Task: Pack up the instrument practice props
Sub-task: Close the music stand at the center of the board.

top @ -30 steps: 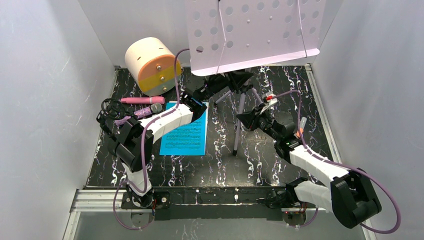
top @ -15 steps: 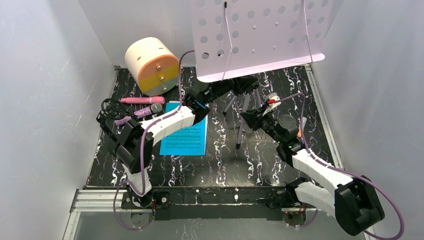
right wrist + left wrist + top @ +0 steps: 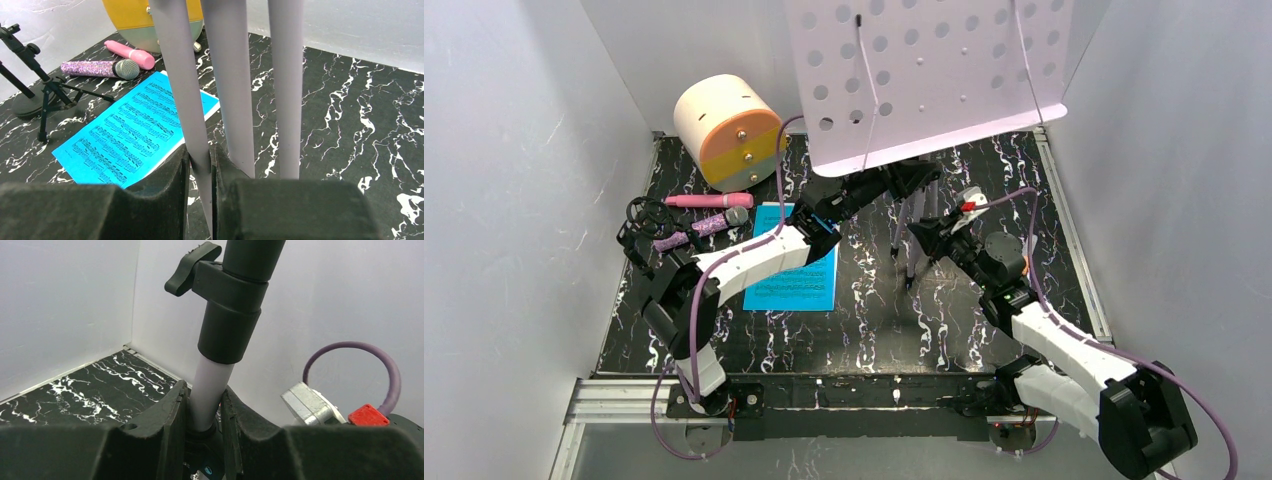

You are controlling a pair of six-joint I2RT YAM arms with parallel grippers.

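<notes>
1. Changed from a second ago: the legs of the lilac music rack (image 3: pixel 924 75), splayed then, now hang close together. The left arm has drawn back a little toward the front and the right arm has shifted only slightly.
2. Thin black mic tripods (image 3: pixel 646 215): wire-thin legs, round base. They stand at the far left of the black, white-veined table (image 3: pixel 984 330).
3. Pink toy microphone (image 3: pixel 708 200): smooth plastic, lying flat just right of the tripods.
4. Purple silver-headed microphone (image 3: pixel 711 223): glittered handle, mesh head. It lies just beside the pink one, on the near side.
5. Cream cylinder box (image 3: pixel 727 130): on its side at the back left, orange-grey knobbed face outward.
6. Blue sheet-music page (image 3: pixel 794 285): flat paper with printed staves, partly under the left forearm.
7. Left gripper (image 3: pixel 205 410): clenched on the rack's smooth pale post (image 3: pixel 212 380), just below a black collar (image 3: pixel 230 325).
8. Rack panel: flat, perforated and tilted, above both grippers at back centre.
9. Right gripper (image 3: pixel 199 167): clenched on one of three lilac tubular legs (image 3: pixel 232 75); the other two stand just beside it, ungripped.
</notes>
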